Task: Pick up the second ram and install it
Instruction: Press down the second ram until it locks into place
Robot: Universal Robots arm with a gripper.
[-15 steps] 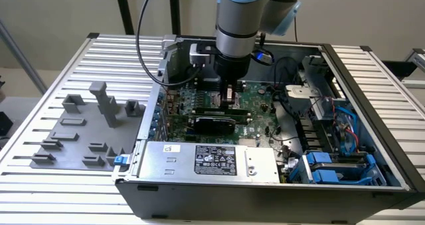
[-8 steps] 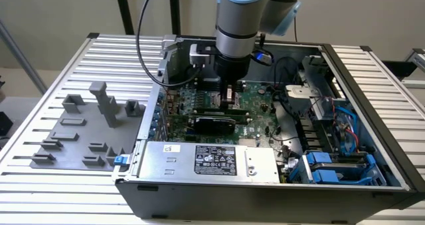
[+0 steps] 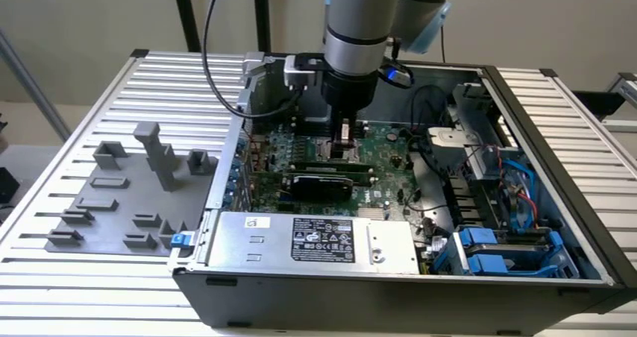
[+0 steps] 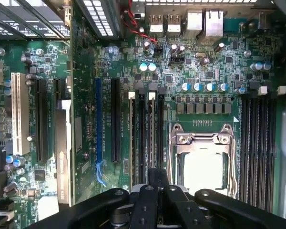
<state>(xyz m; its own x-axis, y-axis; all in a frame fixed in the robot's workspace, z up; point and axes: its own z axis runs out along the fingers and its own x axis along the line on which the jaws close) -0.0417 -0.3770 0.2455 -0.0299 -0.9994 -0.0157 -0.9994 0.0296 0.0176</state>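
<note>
- Black sticker on the silver power supply (image 3: pixel 309 238) carries white print and logos, too small to read; same for the small white tag beside it.
- No brand legible on the motherboard (image 4: pixel 86 62); only faint white lettering along the long black slots (image 4: pixel 115 119), unreadable.
- Gripper (image 4: pixel 152 177) down inside the open computer case (image 3: pixel 557 180), above the middle of the board, close beside the CPU socket (image 4: pixel 202 157).
- Fingers drawn close together, pinching the near end of the second ram (image 4: pixel 151 129) by its thin top edge.
- Seen edge-on: a narrow strip stretching straight away from the fingertips, with a white latch (image 4: pixel 151 95) at its far end.
- Long axis parallel to the black slots, far end pointing toward the row of silver port blocks (image 4: pixel 181 21) at the board's edge.
- Lined up with one slot in the bank next to the socket; probably at or in that slot, though how deep cannot be told.
- A similar strip (image 4: pixel 132 129) just beside it, parallel, also ending in a white latch.
- Grey fixture tray (image 3: pixel 110 203) on the slatted table (image 3: pixel 60 277), well apart from the gripper, at the exterior view's left.
</note>
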